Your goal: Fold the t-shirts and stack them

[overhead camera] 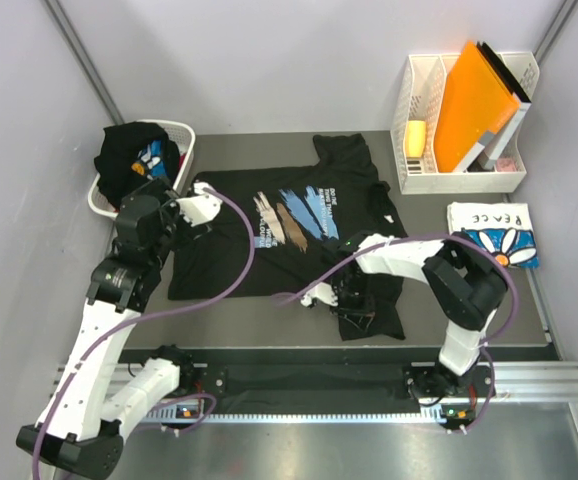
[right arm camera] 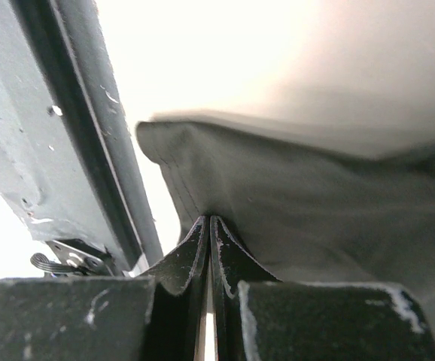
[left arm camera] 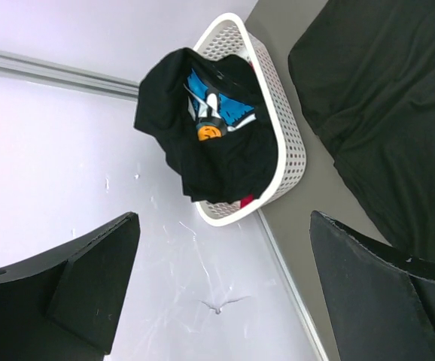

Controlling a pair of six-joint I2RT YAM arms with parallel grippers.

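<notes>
My right gripper point(right arm camera: 208, 226) is clamped tight on an edge of the printed black tee point(overhead camera: 214, 265), at its near right corner where the cloth bunches. My left gripper point(left arm camera: 221, 289) gapes wide and holds nothing, beside the tee's hem. Just left of the tee is the white basket point(left arm camera: 293, 150), with another black tee point(left arm camera: 217, 165) heaped inside. The folded white tee point(overhead camera: 494, 235) lies to its right.

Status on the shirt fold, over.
Left end effector open, beside basket. Right end effector shut on printed black tee, near edge. Tee spread on table. Purple cable crosses above it.
</notes>
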